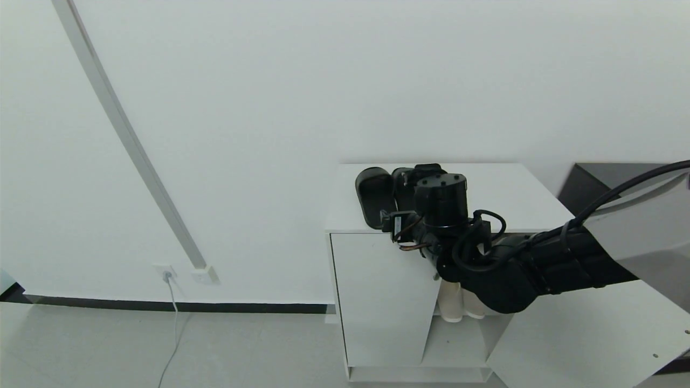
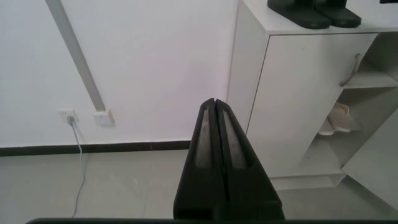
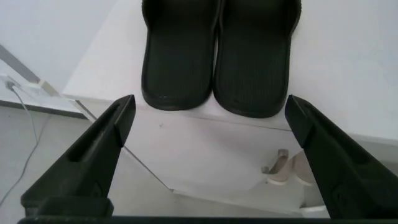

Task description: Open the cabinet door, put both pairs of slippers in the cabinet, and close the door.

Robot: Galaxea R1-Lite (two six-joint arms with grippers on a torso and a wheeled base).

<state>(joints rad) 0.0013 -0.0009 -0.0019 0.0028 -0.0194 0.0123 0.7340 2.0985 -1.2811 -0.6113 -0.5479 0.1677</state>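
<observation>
A pair of black slippers [image 3: 217,56] lies side by side on top of the white cabinet [image 1: 506,188], near its front left edge [image 1: 375,198]. My right gripper [image 3: 210,106] is open and hovers just in front of the pair, one finger on either side of it, touching nothing. A pair of white slippers [image 1: 458,302] stands inside on the shelf. The right cabinet door [image 1: 587,334] is swung open; the left door [image 1: 385,296] is closed. My left gripper [image 2: 214,106] is shut and empty, low and well to the left of the cabinet [image 2: 298,106].
A wall socket with a plugged cable [image 1: 168,276] and a slanted grey conduit [image 1: 129,140] are on the wall to the left. A dark box [image 1: 593,183] stands right of the cabinet. Open floor [image 1: 161,345] lies to the left.
</observation>
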